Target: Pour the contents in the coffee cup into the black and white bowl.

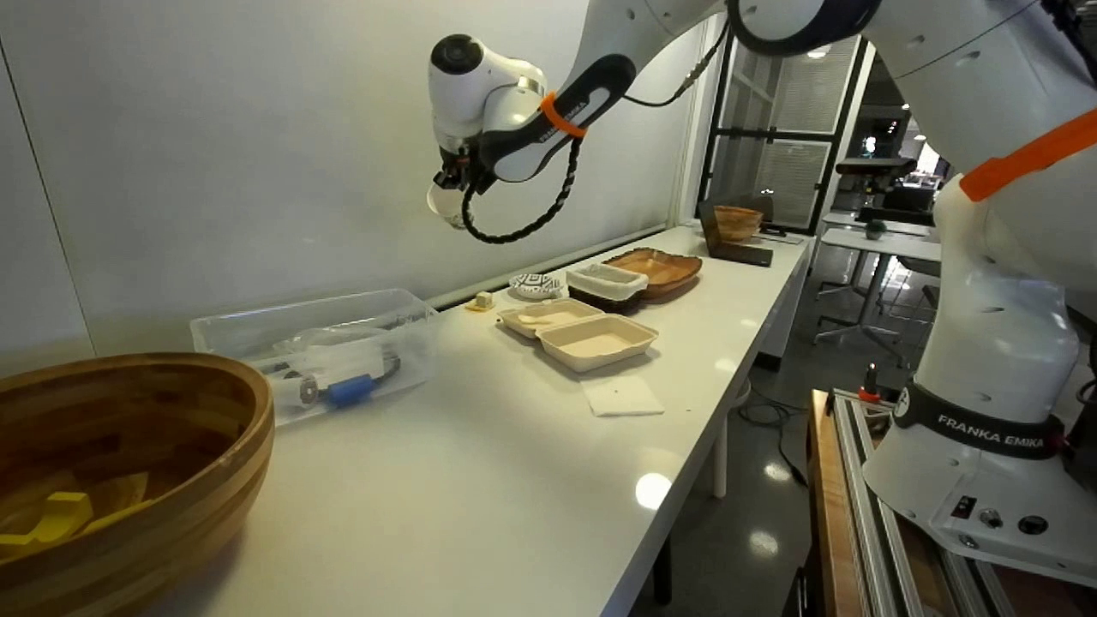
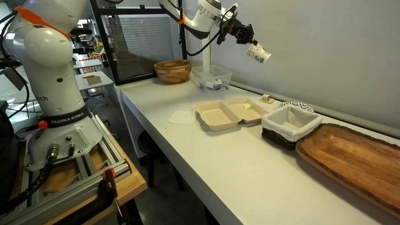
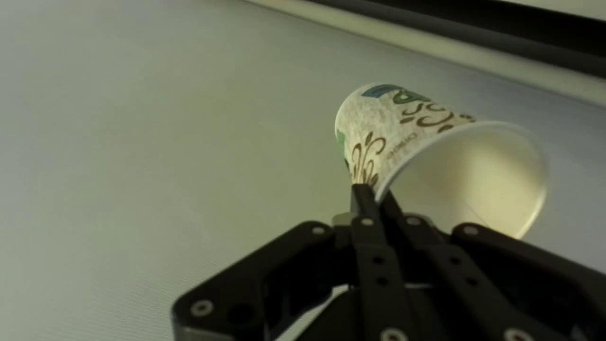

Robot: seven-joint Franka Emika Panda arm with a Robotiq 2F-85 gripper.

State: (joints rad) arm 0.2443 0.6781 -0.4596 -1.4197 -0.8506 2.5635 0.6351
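One paper coffee cup (image 2: 258, 53) hangs tilted near the far wall (image 2: 328, 47), above the worktop (image 2: 218, 162), rim pinched in the tool (image 3: 377, 196), presumably leaving its mouth clear to pour into the black-and-white bowl (image 1: 536, 287).

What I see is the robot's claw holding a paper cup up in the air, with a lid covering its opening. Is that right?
Not quite: no lid covers the paper cup; the wrist view shows its open mouth and part of its inside. The rest is right: the gripper is holding it up in the air.
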